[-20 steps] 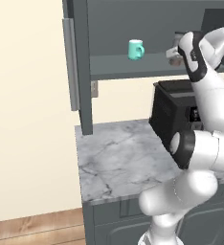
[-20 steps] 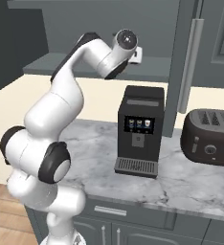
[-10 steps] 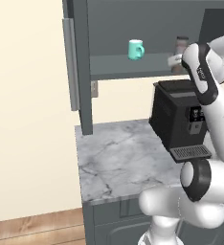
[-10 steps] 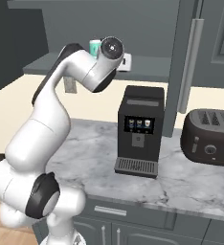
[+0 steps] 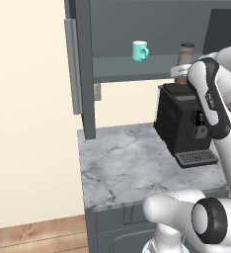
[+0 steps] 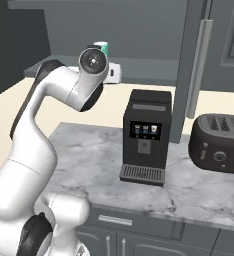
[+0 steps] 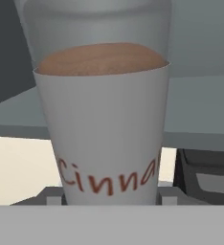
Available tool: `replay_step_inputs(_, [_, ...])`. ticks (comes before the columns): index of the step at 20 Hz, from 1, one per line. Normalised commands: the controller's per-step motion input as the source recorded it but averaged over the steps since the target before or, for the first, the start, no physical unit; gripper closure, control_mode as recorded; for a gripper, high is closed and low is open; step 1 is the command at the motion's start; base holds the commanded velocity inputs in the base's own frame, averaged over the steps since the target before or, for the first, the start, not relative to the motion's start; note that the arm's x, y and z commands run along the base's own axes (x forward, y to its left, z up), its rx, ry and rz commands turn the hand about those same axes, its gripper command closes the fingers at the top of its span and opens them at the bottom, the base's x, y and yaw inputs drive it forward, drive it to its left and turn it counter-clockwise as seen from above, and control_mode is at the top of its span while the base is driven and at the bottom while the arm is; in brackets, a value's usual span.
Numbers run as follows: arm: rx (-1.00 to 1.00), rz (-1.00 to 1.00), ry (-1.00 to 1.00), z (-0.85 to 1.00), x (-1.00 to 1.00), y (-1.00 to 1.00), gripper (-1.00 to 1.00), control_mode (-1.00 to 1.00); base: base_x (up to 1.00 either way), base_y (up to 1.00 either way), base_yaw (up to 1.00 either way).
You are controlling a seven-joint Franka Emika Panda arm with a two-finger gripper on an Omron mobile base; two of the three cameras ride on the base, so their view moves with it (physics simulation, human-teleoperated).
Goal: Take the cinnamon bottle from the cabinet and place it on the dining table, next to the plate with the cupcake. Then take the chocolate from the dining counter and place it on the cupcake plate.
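Note:
The cinnamon bottle (image 5: 187,51) is a clear jar of brown powder with a dark cap. It is upright at the front edge of the cabinet shelf (image 5: 122,68), above the coffee machine. My gripper (image 5: 180,73) is shut on its lower part. In the hand view the cinnamon bottle (image 7: 104,119) stands between my two fingertips (image 7: 53,195), its white label reading "Cinna". The gripper (image 7: 106,196) sits at the bottle's base. The plate, cupcake, chocolate and dining table are out of view.
A teal mug (image 5: 139,51) stands on the same shelf to the left. The cabinet door (image 5: 80,74) hangs open at the left. A black coffee machine (image 5: 181,123) sits on the marble counter (image 5: 122,163) under the shelf. A dark toaster (image 6: 219,142) is further right.
The arm's elbow has swung down and to the right in the left base view. The hand and the bottle have drawn back slightly from the shelf. The grip has not changed.

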Motion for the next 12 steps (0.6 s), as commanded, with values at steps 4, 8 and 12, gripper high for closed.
replay_step_inputs(4, [0.00, 0.00, 0.05, -0.02, -0.51, 0.38, 1.00, -1.00, 0.00, 0.00, 0.00])
replay_step_inputs(8, [0.00, 0.00, 0.00, -0.02, -0.62, 0.32, 1.00, -1.00, 0.00, 0.00, 0.00])
replay_step_inputs(12, [0.00, 0.00, -0.01, 0.00, -0.61, 0.31, 1.00, -1.00, 0.00, 0.00, 0.00])
